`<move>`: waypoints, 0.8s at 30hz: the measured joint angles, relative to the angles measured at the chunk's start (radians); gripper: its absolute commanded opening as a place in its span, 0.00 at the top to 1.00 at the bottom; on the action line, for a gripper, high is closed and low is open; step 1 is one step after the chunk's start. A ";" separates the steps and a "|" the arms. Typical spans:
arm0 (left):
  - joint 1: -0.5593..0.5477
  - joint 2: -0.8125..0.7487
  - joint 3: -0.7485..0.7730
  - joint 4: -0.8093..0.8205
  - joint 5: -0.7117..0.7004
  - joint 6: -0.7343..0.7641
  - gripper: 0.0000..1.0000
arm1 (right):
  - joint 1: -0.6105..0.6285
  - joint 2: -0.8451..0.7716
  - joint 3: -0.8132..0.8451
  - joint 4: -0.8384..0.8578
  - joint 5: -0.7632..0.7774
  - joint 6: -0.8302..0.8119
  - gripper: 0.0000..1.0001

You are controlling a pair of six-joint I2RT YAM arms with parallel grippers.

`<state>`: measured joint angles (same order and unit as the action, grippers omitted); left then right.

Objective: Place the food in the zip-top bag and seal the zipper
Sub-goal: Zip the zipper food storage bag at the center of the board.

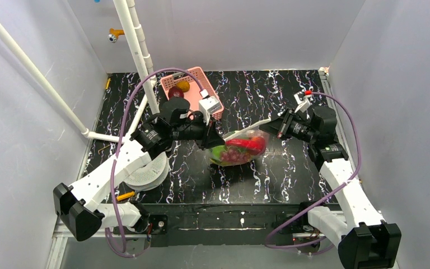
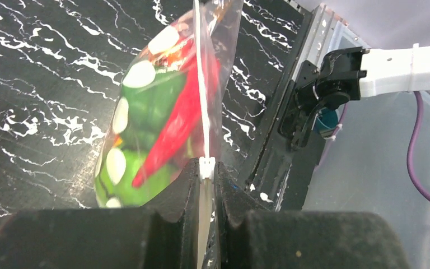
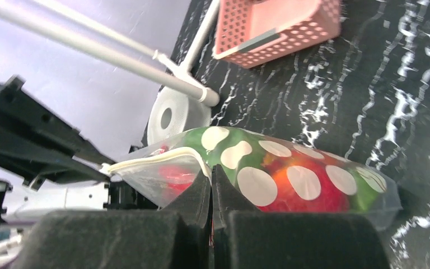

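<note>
No text, label, brand, number or sign can be read in any view. The zip-top bag carries only plain white dots, a pattern without letters.

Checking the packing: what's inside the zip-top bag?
The zip-top bag holds a long red piece and green pieces. Its white dots cover parts, so anything underneath cannot be seen.

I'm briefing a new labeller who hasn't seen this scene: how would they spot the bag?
Find the black marbled table; the bag is near its middle. Unlike the pink basket behind it, it is clear, white-spotted and stuffed with red and green food.
</note>
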<state>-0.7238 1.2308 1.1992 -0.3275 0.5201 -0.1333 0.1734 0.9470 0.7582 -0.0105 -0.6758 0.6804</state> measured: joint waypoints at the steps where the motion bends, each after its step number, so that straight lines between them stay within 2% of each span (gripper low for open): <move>1: 0.000 -0.010 -0.006 -0.003 -0.005 0.003 1.00 | -0.022 -0.002 -0.005 -0.013 0.001 0.006 0.99; 4: 0.000 -0.038 -0.029 -0.018 -0.020 0.018 1.00 | -0.094 -0.004 -0.023 -0.056 0.003 0.027 0.99; 5: 0.000 -0.043 -0.034 -0.023 -0.023 0.020 1.00 | -0.159 -0.004 -0.036 -0.097 0.018 0.040 0.99; 10: -0.001 -0.057 -0.055 -0.047 -0.043 0.040 1.00 | -0.235 -0.008 -0.037 -0.166 0.032 0.055 0.99; 22: -0.004 -0.057 -0.075 -0.039 -0.046 0.055 1.00 | -0.246 -0.003 -0.037 -0.253 0.031 0.063 0.99; 24: -0.004 -0.057 -0.075 -0.039 -0.051 0.055 0.79 | -0.246 0.000 -0.037 -0.253 0.028 0.066 0.99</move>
<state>-0.7280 1.1736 1.1244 -0.3664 0.4690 -0.0784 -0.0731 0.9474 0.7216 -0.2634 -0.6476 0.7467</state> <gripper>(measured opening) 0.065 0.021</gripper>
